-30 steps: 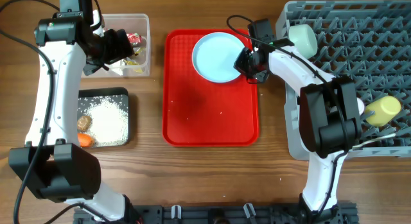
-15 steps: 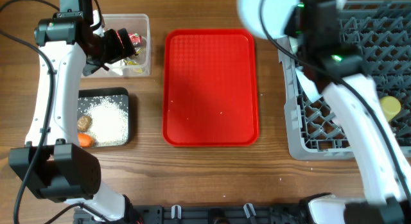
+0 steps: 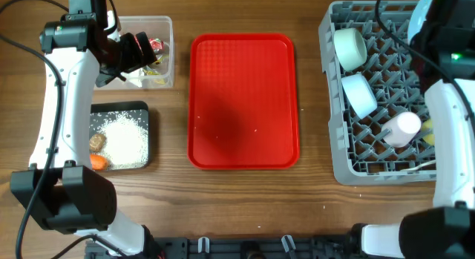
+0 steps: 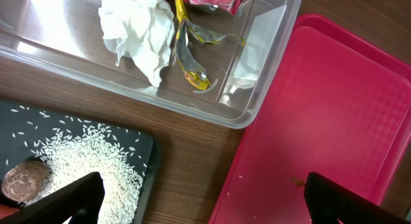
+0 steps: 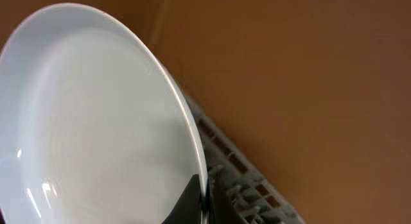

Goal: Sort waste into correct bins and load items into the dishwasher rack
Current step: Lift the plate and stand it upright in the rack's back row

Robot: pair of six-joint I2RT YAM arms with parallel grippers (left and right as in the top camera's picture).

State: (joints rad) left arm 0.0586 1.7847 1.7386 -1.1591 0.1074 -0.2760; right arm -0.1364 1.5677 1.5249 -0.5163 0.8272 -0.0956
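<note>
Robot lab: arms at wooden table

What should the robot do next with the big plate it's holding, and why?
Probably lower the plate edge-first between free pegs of the dishwasher rack. The right gripper is shut on its rim, holding it tilted above the rack.

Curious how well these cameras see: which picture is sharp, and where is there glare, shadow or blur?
Overhead view: sharp, with a soft shadow on the red tray. Left wrist view: bright glare on the clear tub. Right wrist view: the plate sits so close it looks soft, and the brown background is blurred.
</note>
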